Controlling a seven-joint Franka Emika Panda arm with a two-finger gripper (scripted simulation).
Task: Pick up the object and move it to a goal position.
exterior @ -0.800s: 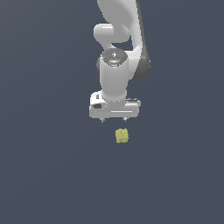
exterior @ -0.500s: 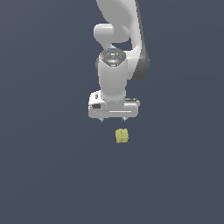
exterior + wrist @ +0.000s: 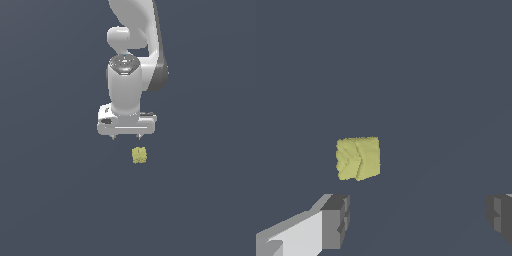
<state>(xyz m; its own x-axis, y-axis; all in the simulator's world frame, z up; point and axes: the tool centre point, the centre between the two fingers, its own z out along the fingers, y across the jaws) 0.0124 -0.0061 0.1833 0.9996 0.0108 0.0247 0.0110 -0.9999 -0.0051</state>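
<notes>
The hand (image 3: 126,136), fingers spread wide and holding nothing, hovers near the yellow-green block (image 3: 139,155), which lies untouched outside the fingers.

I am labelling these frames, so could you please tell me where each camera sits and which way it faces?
Exterior view: off the arm, facing the white arm, its gripper and the block below.
Wrist view: on the wrist, looking past both grey fingertips at the block.
Both show the block, ungrasped, and the open gripper.
</notes>
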